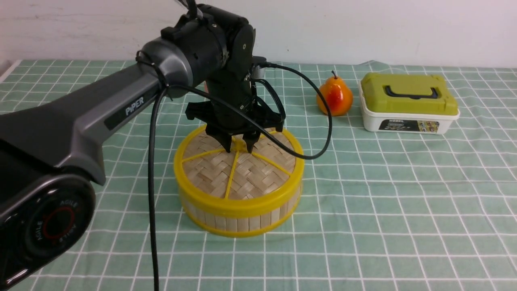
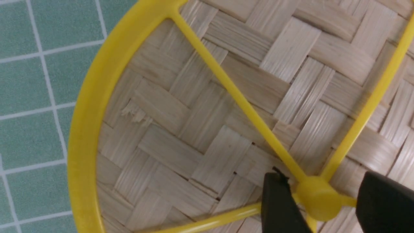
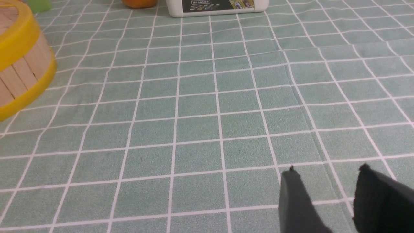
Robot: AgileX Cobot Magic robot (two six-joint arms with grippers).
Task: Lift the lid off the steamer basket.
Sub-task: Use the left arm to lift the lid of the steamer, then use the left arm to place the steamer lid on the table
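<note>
One pear (image 1: 335, 95), one box (image 1: 410, 103), one lid (image 1: 258, 169), one basket (image 1: 238, 220).

The left arm (image 1: 117, 93) has silver-grey metal links marked "PiPER"; its round black joint bears "AGILE" lettering and a red ring; black cables loop outside.

Front cam looks fwd/down; L wrist cam close over lid (image 2: 239, 94); both show lid.
</note>
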